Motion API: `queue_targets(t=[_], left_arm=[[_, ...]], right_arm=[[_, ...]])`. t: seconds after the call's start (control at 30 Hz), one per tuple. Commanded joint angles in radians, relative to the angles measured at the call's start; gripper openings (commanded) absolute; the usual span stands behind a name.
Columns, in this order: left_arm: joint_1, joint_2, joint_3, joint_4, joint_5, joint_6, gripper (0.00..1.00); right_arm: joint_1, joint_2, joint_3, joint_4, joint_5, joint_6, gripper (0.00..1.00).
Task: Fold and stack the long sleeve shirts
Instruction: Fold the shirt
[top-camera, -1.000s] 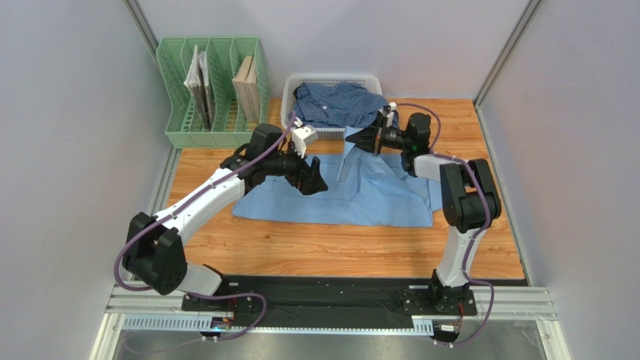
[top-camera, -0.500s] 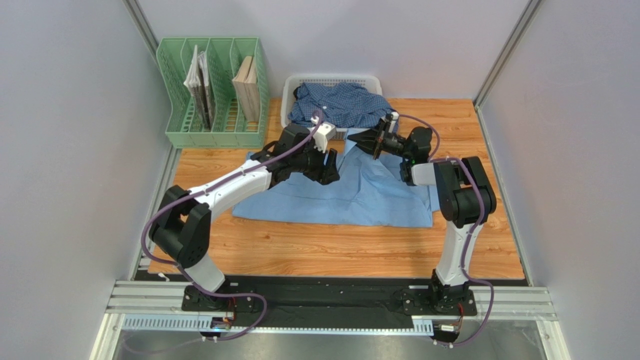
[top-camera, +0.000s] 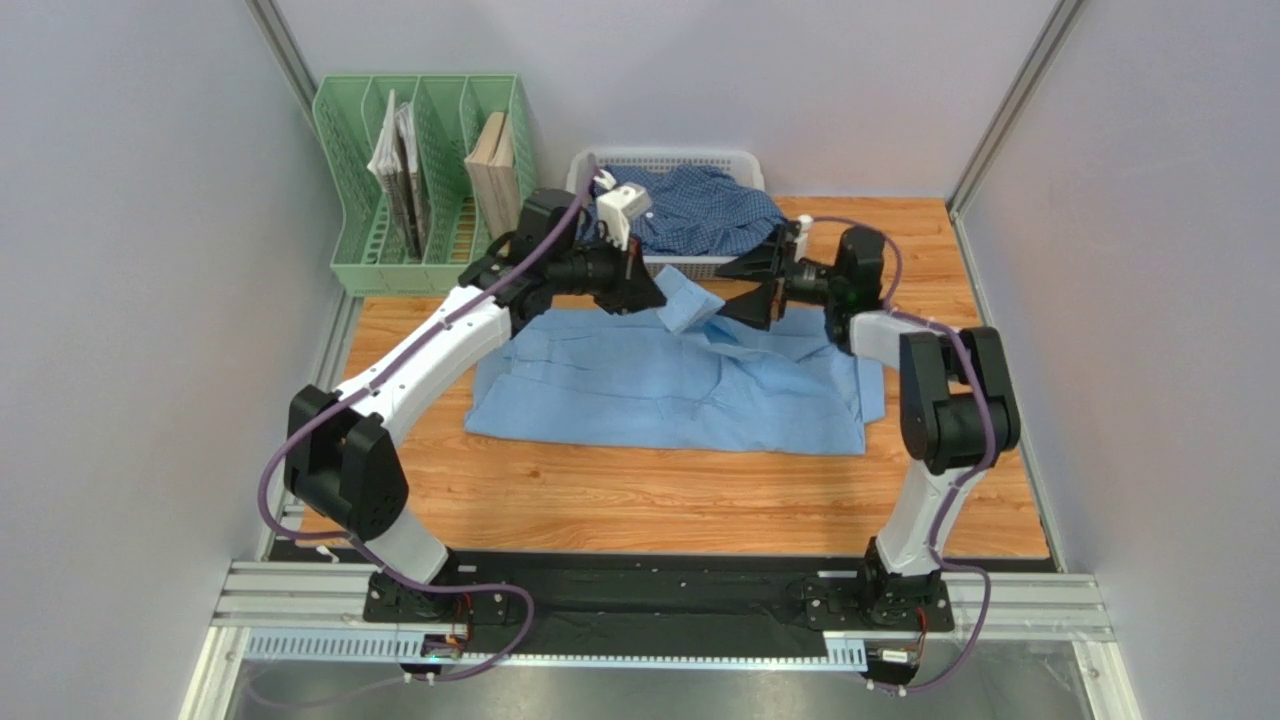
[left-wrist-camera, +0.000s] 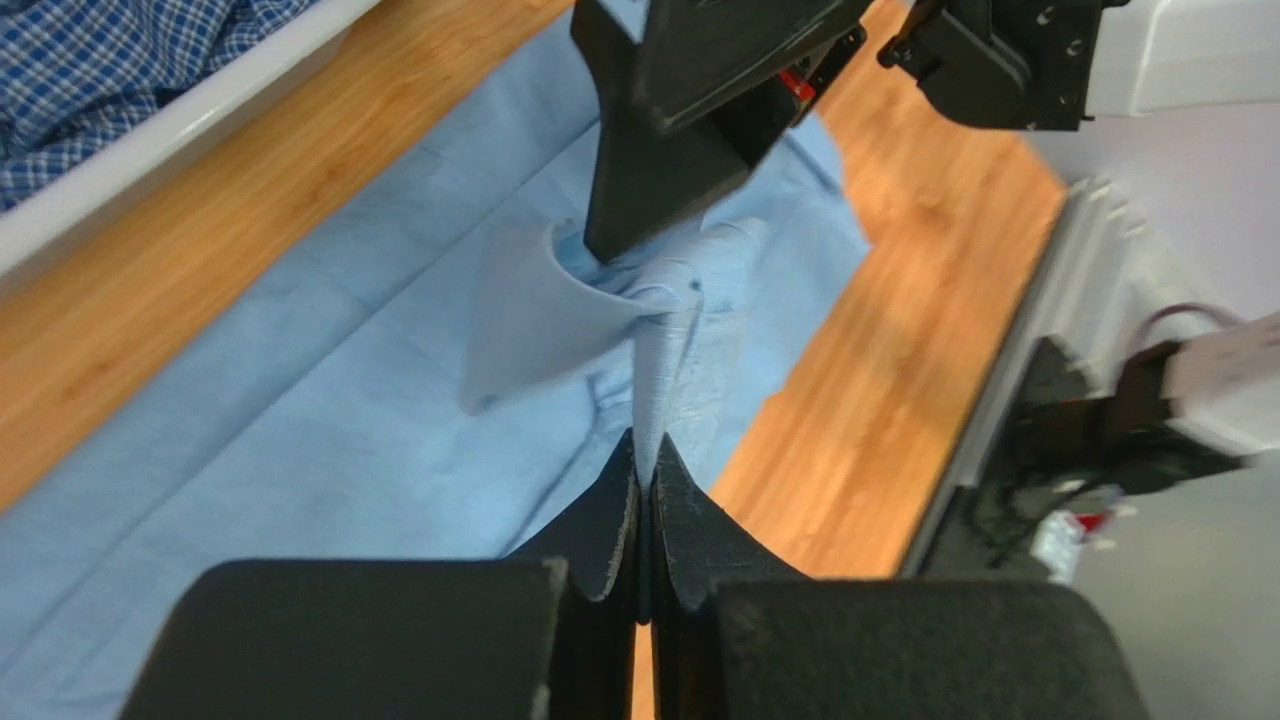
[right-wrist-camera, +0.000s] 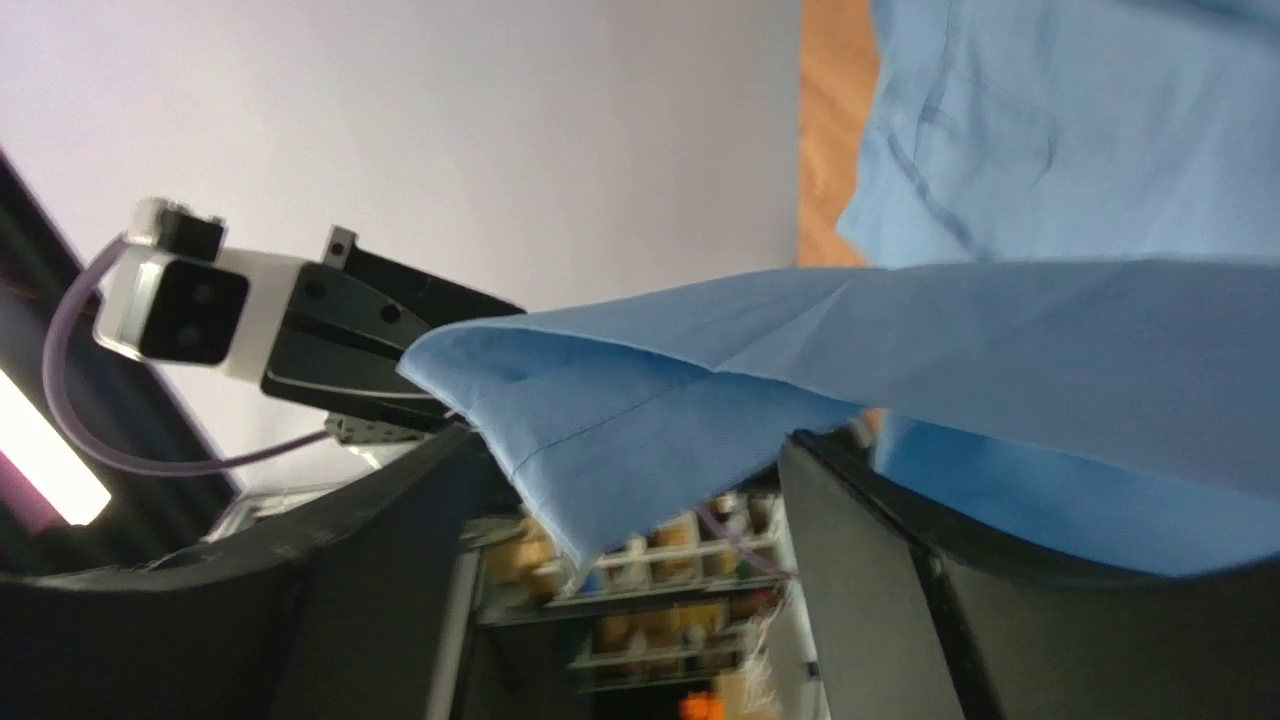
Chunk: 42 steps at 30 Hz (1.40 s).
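Observation:
The light sky-blue long sleeve shirt (top-camera: 676, 393) lies spread on the wooden table. A flap of it (top-camera: 685, 305) is lifted near the back edge. My left gripper (top-camera: 658, 294) is shut on that flap, and the cloth (left-wrist-camera: 661, 338) runs up out of the closed fingertips (left-wrist-camera: 619, 503). My right gripper (top-camera: 739, 294) faces it from the right and stands open. The flap's corner (right-wrist-camera: 631, 413) hangs loose between its fingers (right-wrist-camera: 879, 518). The darker checked shirt (top-camera: 702, 207) lies crumpled in the white basket (top-camera: 589, 168).
A green file rack (top-camera: 428, 188) with books stands at the back left, close to my left arm. The basket's rim (left-wrist-camera: 181, 128) lies just behind the lifted flap. Grey walls close in both sides. Bare wood (top-camera: 676, 503) lies in front of the shirt.
My left gripper has moved back and right to the raised flap and shut on it. My right gripper, shut on that flap before, has opened and let it go.

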Motion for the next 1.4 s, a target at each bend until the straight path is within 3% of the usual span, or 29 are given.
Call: queue_targets(t=[0.0, 0.07, 0.1, 0.23, 0.43, 0.57, 0.63, 0.77, 0.93, 1.03, 1.07, 1.13, 1.2, 1.23, 1.33, 1.37], left_arm=[[0.068, -0.050, 0.029, -0.019, 0.263, -0.178, 0.00], [0.067, -0.053, -0.015, 0.062, 0.337, -0.312, 0.00], [0.067, -0.056, -0.037, 0.105, 0.351, -0.362, 0.00], [0.065, -0.060, -0.103, 0.245, 0.323, -0.566, 0.01], [0.067, -0.076, -0.135, 0.283, 0.248, -0.788, 0.04], [0.068, -0.088, -0.179, 0.332, 0.244, -0.920, 0.04], [0.070, -0.096, -0.198, 0.374, 0.245, -0.974, 0.04], [0.070, -0.100, -0.233, 0.432, 0.257, -1.071, 0.04], [0.070, -0.103, -0.248, 0.472, 0.256, -1.123, 0.08], [0.070, -0.114, -0.258, 0.483, 0.257, -1.143, 0.08], [0.070, -0.116, -0.264, 0.484, 0.256, -1.148, 0.08], [0.070, -0.122, -0.274, 0.500, 0.251, -1.169, 0.09], [0.068, -0.126, -0.285, 0.514, 0.248, -1.178, 0.09], [0.070, -0.128, -0.288, 0.523, 0.244, -1.181, 0.10], [0.083, -0.135, -0.291, 0.523, 0.244, -1.158, 0.31], [0.093, -0.142, -0.290, 0.508, 0.242, -1.139, 0.45]], right_arm=[[-0.092, -0.170, 0.323, -1.302, -0.001, -1.126, 0.79], [-0.092, -0.169, 0.437, -1.590, 0.087, -1.531, 0.75], [-0.094, -0.175, 0.494, -1.717, 0.110, -1.594, 0.74], [-0.099, -0.293, 0.465, -1.735, 0.217, -1.761, 0.70], [0.015, -0.492, 0.298, -1.616, 0.387, -2.054, 0.71], [0.102, -0.658, 0.139, -1.455, 0.542, -2.252, 0.87], [0.145, -0.692, 0.091, -1.359, 0.598, -2.341, 0.90], [0.214, -0.704, 0.068, -1.251, 0.662, -2.372, 0.91], [0.329, -0.667, 0.085, -1.166, 0.696, -2.341, 0.84], [0.375, -0.629, 0.120, -1.164, 0.714, -2.317, 0.70], [0.380, -0.623, 0.128, -1.161, 0.719, -2.300, 0.57], [0.379, -0.612, 0.157, -1.163, 0.740, -2.291, 0.42], [0.375, -0.606, 0.184, -1.189, 0.754, -2.282, 0.05], [0.372, -0.604, 0.222, -1.204, 0.760, -2.268, 0.00], [0.314, -0.609, 0.299, -1.270, 0.725, -2.236, 0.00], [0.293, -0.608, 0.324, -1.328, 0.712, -2.236, 0.00]])
